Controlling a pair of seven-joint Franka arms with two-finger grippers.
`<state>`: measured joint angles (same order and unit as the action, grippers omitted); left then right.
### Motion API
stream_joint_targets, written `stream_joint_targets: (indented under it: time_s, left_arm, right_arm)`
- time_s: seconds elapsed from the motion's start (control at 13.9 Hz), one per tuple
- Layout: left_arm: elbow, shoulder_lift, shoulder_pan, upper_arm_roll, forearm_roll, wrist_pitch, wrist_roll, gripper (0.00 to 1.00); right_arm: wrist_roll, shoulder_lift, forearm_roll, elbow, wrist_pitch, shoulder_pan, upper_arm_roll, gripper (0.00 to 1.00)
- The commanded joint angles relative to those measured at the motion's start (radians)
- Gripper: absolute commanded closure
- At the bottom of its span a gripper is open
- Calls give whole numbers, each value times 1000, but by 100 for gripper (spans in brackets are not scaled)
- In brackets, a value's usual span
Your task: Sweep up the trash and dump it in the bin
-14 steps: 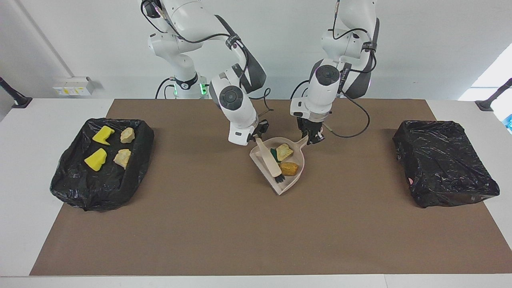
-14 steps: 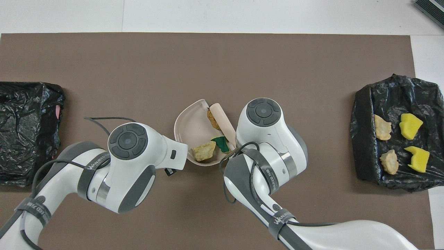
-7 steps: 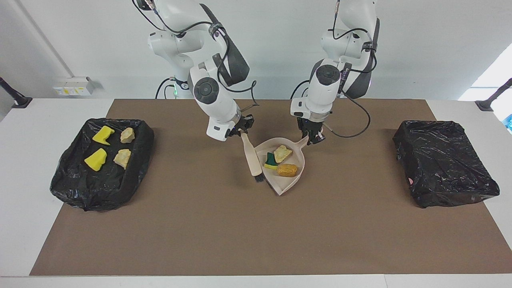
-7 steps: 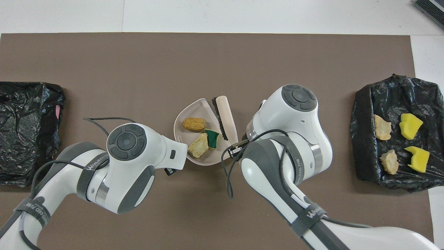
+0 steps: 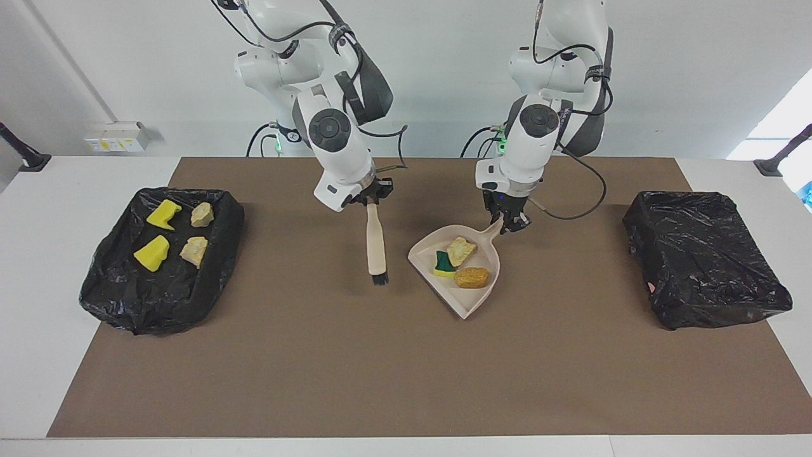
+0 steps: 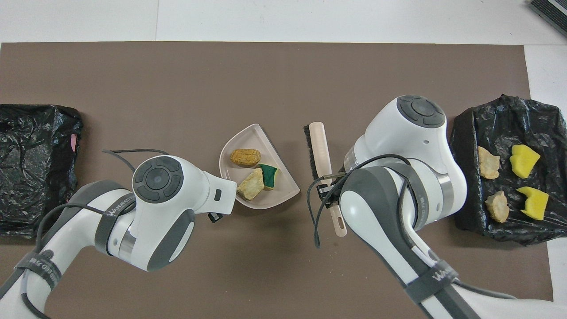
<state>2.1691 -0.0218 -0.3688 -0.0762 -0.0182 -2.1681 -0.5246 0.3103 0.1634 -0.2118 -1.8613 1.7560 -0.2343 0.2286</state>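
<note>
My left gripper (image 5: 509,223) is shut on the handle of the beige dustpan (image 5: 462,299), over the middle of the mat. In the pan lie three bits of trash: a tan pastry piece (image 5: 461,249), a green-backed sponge (image 5: 444,263) and a golden-brown bun (image 5: 472,277). My right gripper (image 5: 372,202) is shut on the brush (image 5: 376,244), which hangs bristles down beside the pan, toward the right arm's end. In the overhead view the dustpan (image 6: 248,138) and brush (image 6: 320,150) show, but my left gripper is mostly hidden under its wrist.
A black-bagged bin (image 5: 165,298) at the right arm's end holds two yellow sponge wedges (image 5: 152,252) and two pastry pieces (image 5: 194,250). A second black-bagged bin (image 5: 704,254) stands at the left arm's end. The brown mat (image 5: 406,381) covers the table's middle.
The right gripper lifted the brush out of the dustpan and carried it toward the right arm's end. The left gripper shifted the pan toward the left arm's end; the trash slid inside it.
</note>
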Motion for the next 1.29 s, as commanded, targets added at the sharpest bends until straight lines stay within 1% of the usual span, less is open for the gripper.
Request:
stream_joint_targets:
  time_s: [0.0,0.22,0.43,0.65,0.72,0.93,1.08,1.22]
  left_arm:
    - [-3,29,16,-5,3,33,11,100]
    - [-2,31,16,-5,3,33,12,100]
    - [-2,31,16,-5,3,31,12,100]
    - [-2,31,16,-5,3,31,12,100]
    - [-2,31,16,-5,3,31,12,100]
    - [0,31,16,-5,3,31,12,100]
    - [1,31,17,-5,3,31,8,100]
    - [-12,25,79,-7,-26,25,8,100]
  right_arm:
    - [91,-74,14,-90,39,-48,8,100]
    - [139,-114,11,-128,40,-132,8,100]
    - [262,-116,11,-157,43,-238,8,100]
    - [351,-119,2,-189,54,-318,9,100]
    - [383,-117,-3,-211,71,-345,8,100]
    - [444,-120,-20,-297,189,-414,9,100]
    - [448,-128,-47,-332,227,-427,9,100]
    - [443,-131,-50,-354,249,-434,9,100]
